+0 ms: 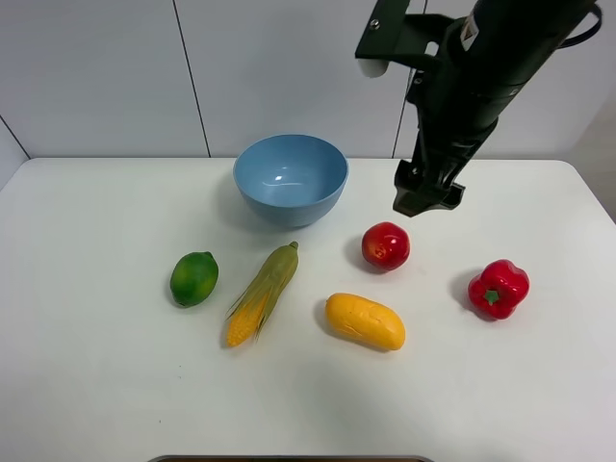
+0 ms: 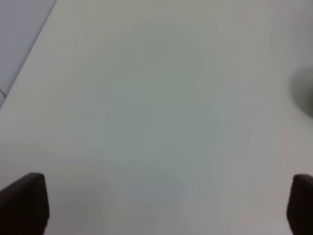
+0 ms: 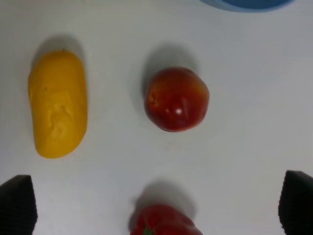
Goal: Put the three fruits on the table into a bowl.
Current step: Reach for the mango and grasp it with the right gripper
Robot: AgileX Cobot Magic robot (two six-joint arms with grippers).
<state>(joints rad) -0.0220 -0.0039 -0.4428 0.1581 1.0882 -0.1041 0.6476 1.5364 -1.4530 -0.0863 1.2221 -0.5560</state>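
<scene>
Right gripper [image 1: 428, 199] jaws wide apart, empty, hovering near apple [image 1: 386, 245]; apple, mango [image 1: 365, 320], lime [image 1: 193, 278] all on table [image 1: 96, 385], none in bowl [image 1: 289, 199]; best to drop centred over apple, close across its widest part, avoid rolling it; left gripper [image 2: 161, 205] also apart, empty.

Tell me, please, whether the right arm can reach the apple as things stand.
Probably yes: its fingers stand open above the apple, which lies apart from the mango and pepper.
</scene>
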